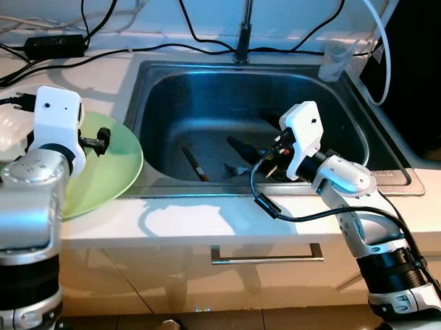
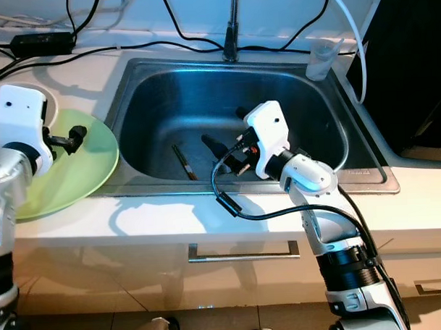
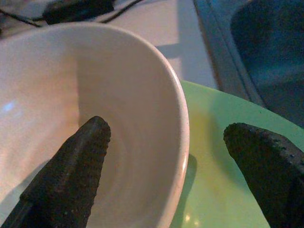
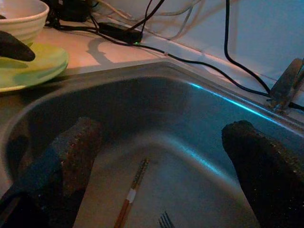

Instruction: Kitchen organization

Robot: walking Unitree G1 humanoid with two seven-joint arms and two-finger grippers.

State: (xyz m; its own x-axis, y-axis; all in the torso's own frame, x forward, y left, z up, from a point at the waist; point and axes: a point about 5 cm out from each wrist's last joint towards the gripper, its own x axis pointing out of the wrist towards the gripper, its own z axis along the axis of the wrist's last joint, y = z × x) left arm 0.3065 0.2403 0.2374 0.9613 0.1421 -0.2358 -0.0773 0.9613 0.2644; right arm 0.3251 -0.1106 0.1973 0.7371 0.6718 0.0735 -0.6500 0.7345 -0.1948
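Stainless steel sink set into a pale table, faucet stem rising at its back edge. Down in the basin: a chopstick with a dark tip and reddish handle, and beside it a fork, only the tines visible in the right wrist view. Right gripper hovering over the sink, well above these utensils, fingers spread wide apart, nothing between them. Left of the sink on the table: a green plate, a white bowl resting on it. Left gripper hovering at the bowl, fingers apart and straddling the bowl's rim, one inside the bowl, the other outside over the green plate; contact with the rim not clear enough to tell. Black cables and a black power adapter strewn along the back of the table by the wall. Small clear cup standing near the sink's far right corner, a white hose curving past it. Drawer handle on the cabinet front under the table.
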